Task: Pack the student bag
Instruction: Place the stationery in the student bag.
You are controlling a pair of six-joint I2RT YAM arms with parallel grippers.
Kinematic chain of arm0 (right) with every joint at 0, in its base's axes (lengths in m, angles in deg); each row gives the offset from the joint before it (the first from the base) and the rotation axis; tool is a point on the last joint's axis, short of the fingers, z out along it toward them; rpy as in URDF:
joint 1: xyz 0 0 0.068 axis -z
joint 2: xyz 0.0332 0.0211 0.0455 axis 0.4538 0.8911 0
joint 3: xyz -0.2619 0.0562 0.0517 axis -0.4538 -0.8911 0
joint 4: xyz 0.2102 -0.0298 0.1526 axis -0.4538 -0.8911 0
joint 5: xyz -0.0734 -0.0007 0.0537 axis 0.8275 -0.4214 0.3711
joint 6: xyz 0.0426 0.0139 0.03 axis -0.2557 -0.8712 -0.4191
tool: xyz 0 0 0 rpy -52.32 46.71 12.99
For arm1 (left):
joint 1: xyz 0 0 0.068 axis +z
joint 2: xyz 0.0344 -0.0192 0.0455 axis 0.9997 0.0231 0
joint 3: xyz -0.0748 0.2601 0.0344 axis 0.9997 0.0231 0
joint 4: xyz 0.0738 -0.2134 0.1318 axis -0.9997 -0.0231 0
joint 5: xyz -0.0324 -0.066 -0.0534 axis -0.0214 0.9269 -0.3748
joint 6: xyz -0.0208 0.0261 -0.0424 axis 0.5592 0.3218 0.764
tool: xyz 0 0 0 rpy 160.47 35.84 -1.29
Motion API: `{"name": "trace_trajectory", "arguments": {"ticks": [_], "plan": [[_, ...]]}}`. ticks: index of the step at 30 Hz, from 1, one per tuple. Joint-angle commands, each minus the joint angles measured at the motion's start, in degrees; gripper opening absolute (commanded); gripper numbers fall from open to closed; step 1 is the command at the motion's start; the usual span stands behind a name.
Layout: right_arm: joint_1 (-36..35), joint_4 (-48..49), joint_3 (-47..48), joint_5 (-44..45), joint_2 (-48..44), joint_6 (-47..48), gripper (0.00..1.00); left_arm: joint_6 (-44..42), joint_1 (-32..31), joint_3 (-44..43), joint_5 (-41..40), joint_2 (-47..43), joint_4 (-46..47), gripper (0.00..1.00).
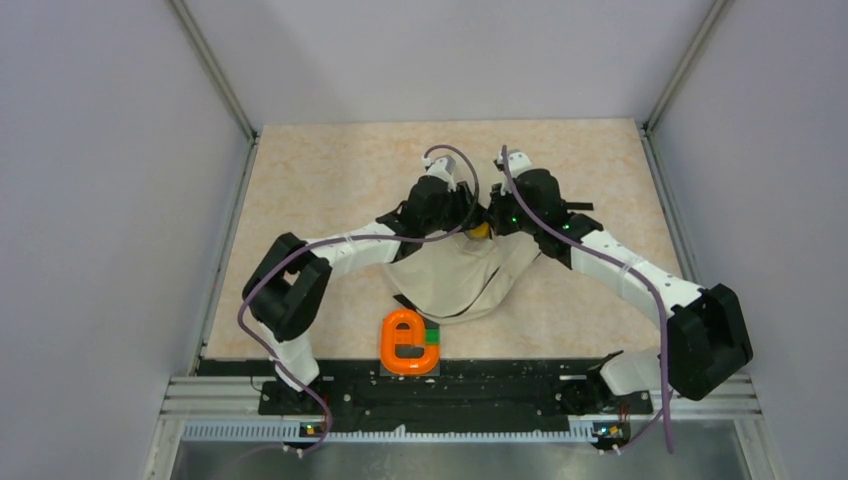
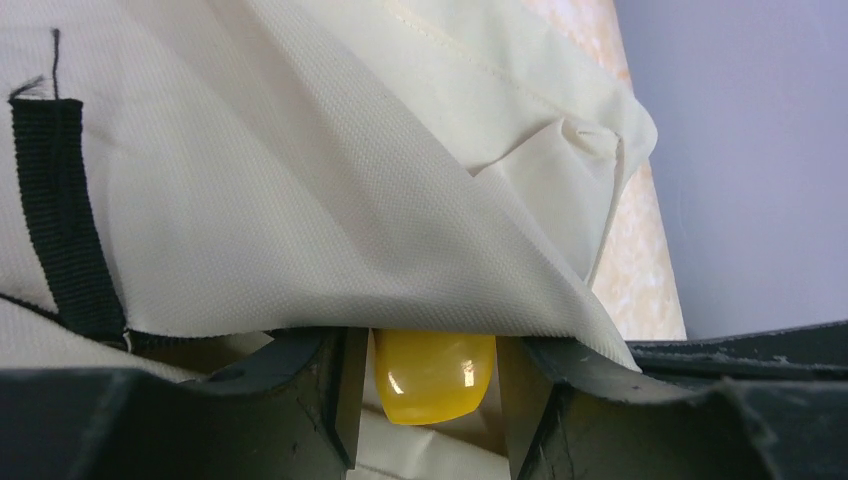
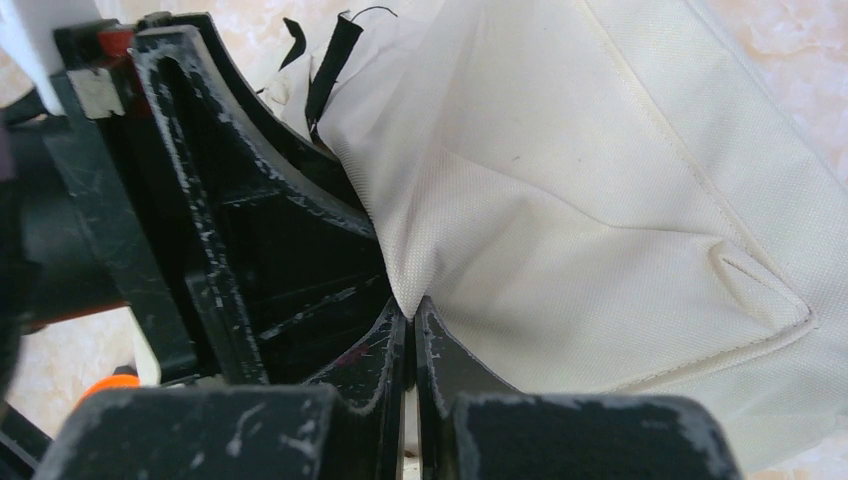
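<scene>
1. Near the middle of the table (image 1: 330, 170), closer to its front half, lies the student bag (image 1: 455, 278). It is a slumped heap of cream fabric with a black strap trailing along its near edge.
2. Both arms reach inward from the near edge and meet above the far side of the bag, with their wrists almost touching.
3. Left hand (image 2: 435, 400): the fingers stand partway apart with a glossy yellow object (image 2: 435, 370) seated between them and filling the gap, so it is held. What the object is cannot be told.
4. A cream flap of the bag hangs over the left hand and hides the top of the yellow object. A black webbing strap (image 2: 60, 220) runs down the fabric on the left of that view.
5. Right hand (image 3: 410, 330): the fingers are pressed together, and a folded corner of the bag's fabric runs down into the seam between their tips, pinched there.
6. From the right wrist, the fabric spreads away to the right. It shows a stitched panel (image 3: 720, 290) with a small crease at one corner, and bare table beyond it.
7. An orange letter-shaped piece (image 1: 405, 342) with a small green block (image 1: 431, 337) at its right side lies just in front of the bag, beside the rail that carries the arm bases.
</scene>
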Motion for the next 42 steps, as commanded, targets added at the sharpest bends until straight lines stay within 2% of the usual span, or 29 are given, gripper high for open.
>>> {"name": "trace_trajectory", "arguments": {"ticks": [1,7,10,13,16,19,22,26,30,37,40,42], "plan": [[-1.5,3.6,3.1,-2.0,-2.4,-1.0,0.00,1.0,-0.9,-0.9,-4.4,1.5,14.5,0.06],[-1.5,3.1,2.7,1.3,-2.2,-0.6,0.00,0.3,-2.5,0.7,-7.1,3.9,18.5,0.06],[-1.5,3.4,1.9,4.8,-2.4,-1.2,0.00,-0.3,-3.1,2.5,-7.7,3.9,19.8,0.09],[-1.5,3.5,1.5,6.3,-2.6,-1.6,0.00,0.0,-3.1,3.9,-7.0,3.4,20.3,0.20],[-1.5,3.5,0.7,7.1,-3.3,-1.7,0.00,0.1,-3.2,5.1,-6.9,2.6,20.4,0.37],[-1.5,3.6,0.2,8.5,-4.1,-1.5,0.00,-0.8,-3.4,5.7,-7.5,1.2,19.9,0.49],[-1.5,3.4,0.1,9.4,-4.3,-1.4,0.00,-2.2,-3.8,6.8,-8.2,-0.8,19.3,0.70],[-1.4,3.6,0.2,10.2,-4.0,-1.4,0.00,-5.4,-4.5,8.8,-10.0,-4.5,17.3,0.76],[-1.4,3.4,0.5,11.1,-3.7,-1.6,0.00,-8.6,-5.0,12.7,-11.5,-9.4,15.5,0.77],[-1.2,4.7,0.0,11.6,-4.8,-2.7,0.00,-15.7,-5.1,20.4,-19.7,-25.1,2.4,0.80],[-1.0,5.2,-0.7,11.4,-5.1,-2.5,0.00,-16.3,-4.6,22.7,-27.9,-32.6,-7.0,0.88],[-1.0,5.5,-1.3,11.3,-5.2,-2.6,0.00,-16.0,-2.3,23.0,-29.7,-36.3,-14.8,0.91]]}}
